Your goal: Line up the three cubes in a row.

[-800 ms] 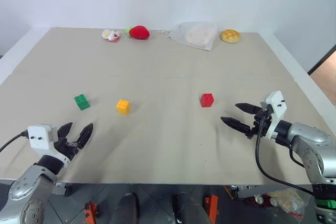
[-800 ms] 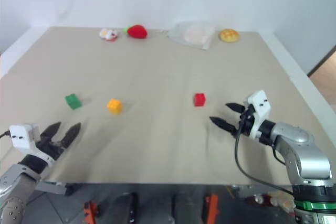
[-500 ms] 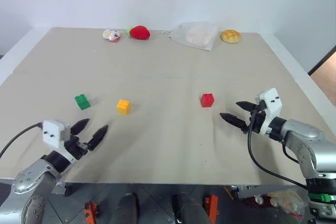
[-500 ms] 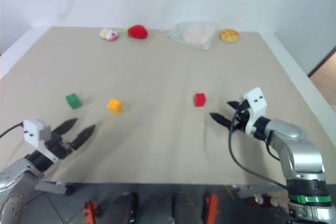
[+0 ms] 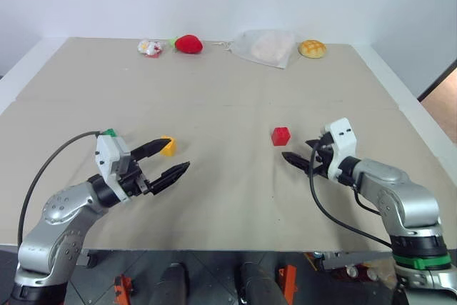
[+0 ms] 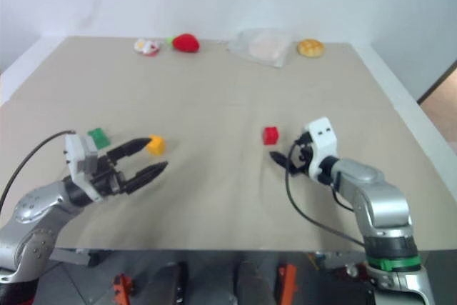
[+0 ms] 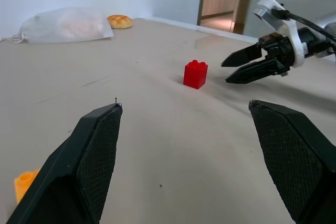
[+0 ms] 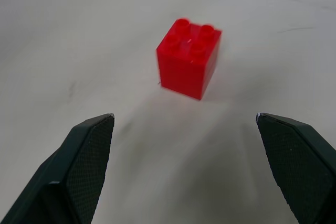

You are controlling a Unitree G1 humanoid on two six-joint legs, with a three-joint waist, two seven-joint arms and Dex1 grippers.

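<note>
A: Cube positions?
B: Red cube [image 5: 280, 136] sits on the table [image 5: 228, 98], right of centre. Yellow cube [image 5: 168, 146] and green cube [image 5: 109, 133] lie on the left, well apart from it.
A: Gripper status?
B: Right gripper [image 5: 298, 155]: jaws open, empty, tips just beside the red cube, not touching. Left gripper [image 5: 168, 161]: jaws open, empty, near the yellow cube.

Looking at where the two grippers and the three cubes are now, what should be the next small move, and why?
Probably the right gripper should ease forward until its open fingers straddle the red cube, then close. The right wrist view shows that cube centred just ahead of the open fingers, untouched. It sits far from the yellow-orange cube and green cube, so it needs moving toward them.
</note>
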